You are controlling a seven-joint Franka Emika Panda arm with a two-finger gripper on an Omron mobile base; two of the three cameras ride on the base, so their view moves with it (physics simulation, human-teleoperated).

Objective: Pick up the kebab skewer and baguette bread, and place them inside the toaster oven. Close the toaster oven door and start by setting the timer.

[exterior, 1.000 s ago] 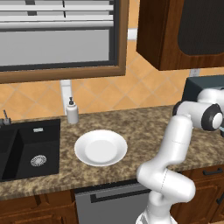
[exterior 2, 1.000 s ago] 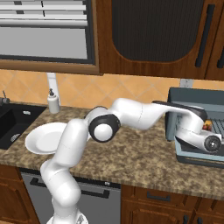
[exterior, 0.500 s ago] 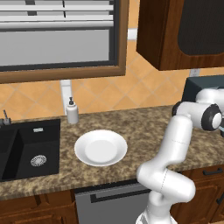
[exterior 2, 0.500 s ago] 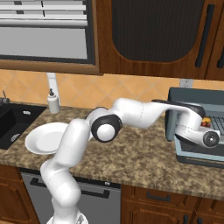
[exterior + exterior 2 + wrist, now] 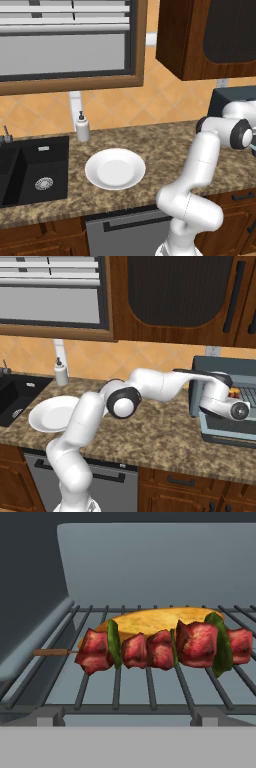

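Observation:
The kebab skewer, red-brown meat chunks with green pieces on a thin stick, lies across the wire rack inside the toaster oven. Nothing holds it. The baguette bread, golden-orange, rests on the rack just behind it and touches it. In the right base view the toaster oven door hangs open and flat in front, and my gripper sits at the oven's mouth, facing in. Its fingers are hidden, so its state is unclear. The oven's blue-grey corner sits at the right edge of the left base view.
A bare white plate lies on the granite counter. A soap dispenser stands by the wall and a black sink is at the left. Dark wood cabinets hang above the oven.
My hand has shifted slightly up and left at the oven's mouth. The plate and the rest of the counter stand as before.

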